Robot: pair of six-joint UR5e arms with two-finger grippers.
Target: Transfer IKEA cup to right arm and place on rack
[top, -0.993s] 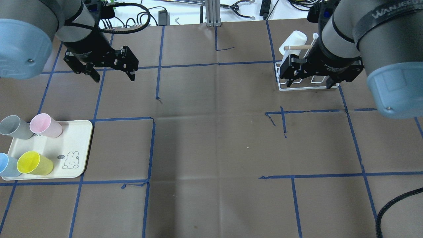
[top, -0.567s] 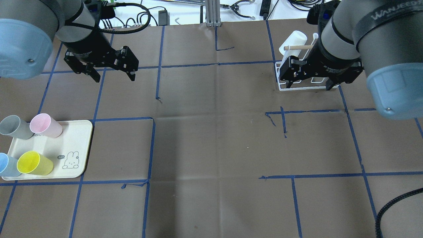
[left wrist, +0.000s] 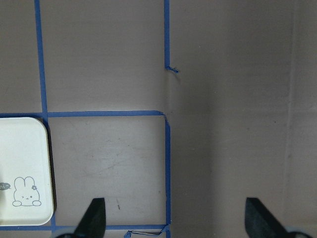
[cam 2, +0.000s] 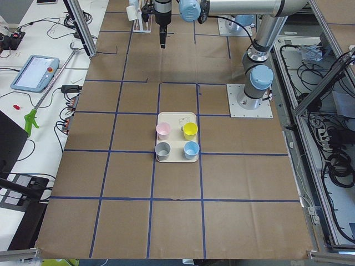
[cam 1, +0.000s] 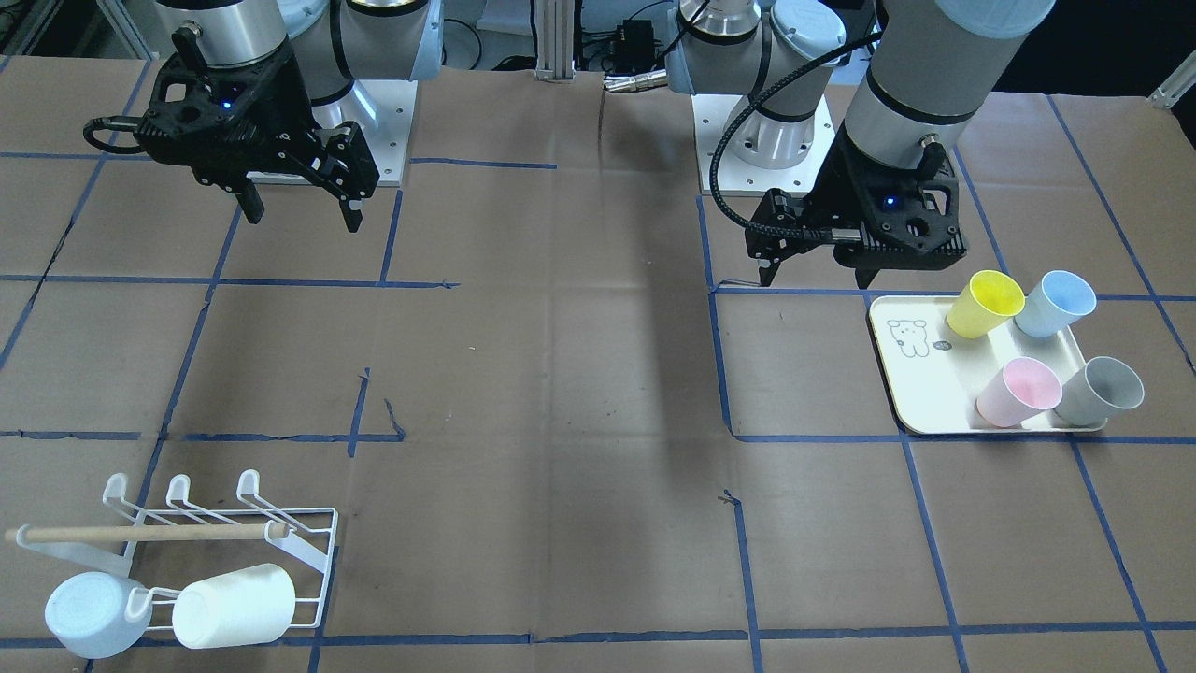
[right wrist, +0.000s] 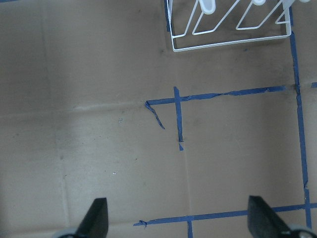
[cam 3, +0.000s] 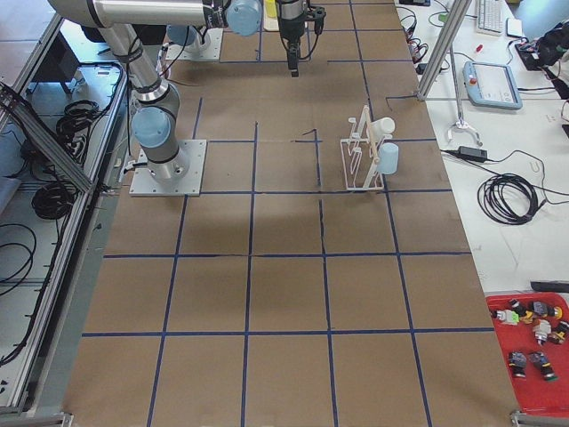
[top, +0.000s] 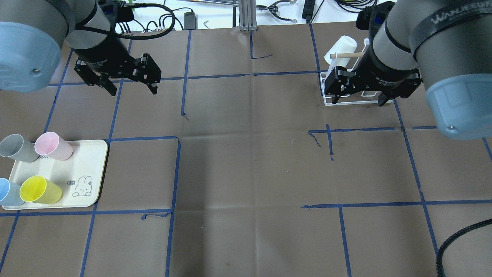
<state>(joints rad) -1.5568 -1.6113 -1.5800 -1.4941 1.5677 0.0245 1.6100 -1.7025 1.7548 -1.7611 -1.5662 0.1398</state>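
The left arm's fingers [left wrist: 94, 218] are spread wide apart and hold nothing. The right arm's fingers [right wrist: 96, 218] are wide apart too, and just as empty. Both hang up in the air over the brown table [top: 246, 173]. No cup has been picked up yet. Four cups stand close together on the cream tray [top: 88, 154], off to the side of the left fingers: a pink cup [top: 54, 146], a grey cup [top: 17, 148], a yellow cup [top: 40, 189] and a blue cup [top: 7, 192]. I cannot tell which one is meant to go. The white rack [cam 1: 318, 551] sits near the right arm [top: 399, 42], and two pale cups [cam 1: 234, 606] already lie on it. Because the cups stand so close together, wide fingers coming down on one could knock over the one next to it. The cups look smooth, so one might slip and drop when it goes from arm to arm. The rack's wooden stick [cam 1: 140, 534] might get bumped too.
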